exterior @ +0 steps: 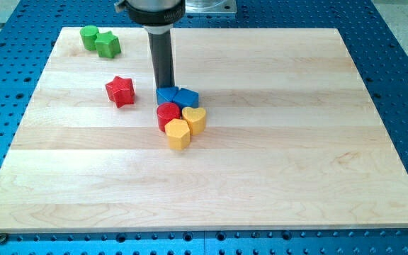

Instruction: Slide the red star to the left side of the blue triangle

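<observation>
The red star [120,91] lies on the wooden board at the view's upper left. To its right, a short gap away, sits a blue triangle-like block [166,95] with a second blue block [188,98] touching its right side. My tip [165,86] stands at the top edge of the left blue block, to the right of the red star and apart from it.
A red round block [167,115] and two yellow blocks [194,120] [178,134] cluster just below the blue blocks. Two green blocks [88,36] [108,45] sit near the board's top left corner. The board [275,156] lies on a blue perforated table.
</observation>
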{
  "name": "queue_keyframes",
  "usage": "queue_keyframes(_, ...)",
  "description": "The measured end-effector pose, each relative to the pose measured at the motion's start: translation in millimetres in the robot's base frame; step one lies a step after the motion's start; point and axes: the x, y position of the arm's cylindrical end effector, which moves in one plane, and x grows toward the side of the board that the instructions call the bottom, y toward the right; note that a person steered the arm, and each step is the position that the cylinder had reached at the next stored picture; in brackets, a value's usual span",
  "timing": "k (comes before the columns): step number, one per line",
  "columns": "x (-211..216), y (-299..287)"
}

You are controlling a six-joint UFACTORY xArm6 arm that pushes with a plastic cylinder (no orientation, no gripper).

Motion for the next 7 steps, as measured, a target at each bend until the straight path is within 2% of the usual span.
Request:
queue_keyframes(1,0.4,1.4)
queue_keyframes(2,-18.8,1.9)
queue_keyframes(4,-51.1,-83.2)
queue_keyframes(5,-24.9,-133.1)
queue_keyframes(6,-7.7,-82.2)
queue_keyframes(7,-10.5,-60.8)
